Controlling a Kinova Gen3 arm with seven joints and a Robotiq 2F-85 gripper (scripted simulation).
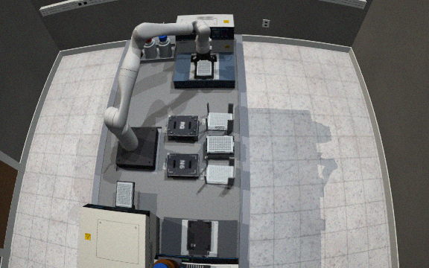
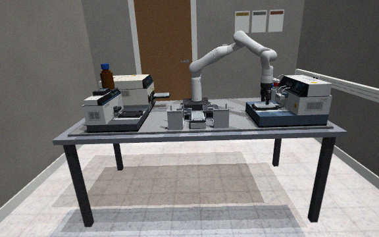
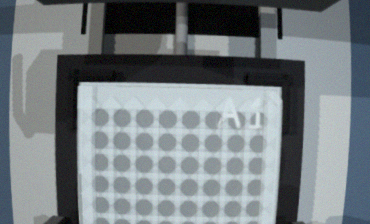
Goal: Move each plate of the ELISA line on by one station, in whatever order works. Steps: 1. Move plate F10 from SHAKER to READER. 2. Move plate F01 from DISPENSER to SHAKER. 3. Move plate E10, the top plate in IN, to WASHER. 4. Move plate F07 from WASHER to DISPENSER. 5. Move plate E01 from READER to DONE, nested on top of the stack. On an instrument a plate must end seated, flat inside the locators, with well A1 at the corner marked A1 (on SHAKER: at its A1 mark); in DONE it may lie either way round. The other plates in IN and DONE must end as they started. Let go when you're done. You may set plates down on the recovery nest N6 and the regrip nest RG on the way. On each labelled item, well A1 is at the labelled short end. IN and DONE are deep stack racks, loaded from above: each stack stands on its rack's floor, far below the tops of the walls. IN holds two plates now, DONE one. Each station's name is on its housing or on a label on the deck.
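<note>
A white well plate lies flat in the black nest of the blue-decked instrument at the far end of the table. In the wrist view an A1 mark shows at the plate's upper right corner. My gripper is open and hangs straight down over the plate's middle. Its fingertips only peep in at the bottom corners of the wrist view, either side of the plate. Nothing is between the fingers.
Black nests RG and N6 are bare. Beside them three white plates sit in a row: two in racks and one between. Another plate lies on the beige instrument's tray. A dark empty nest is at the near end. Two bottles stand left of my gripper.
</note>
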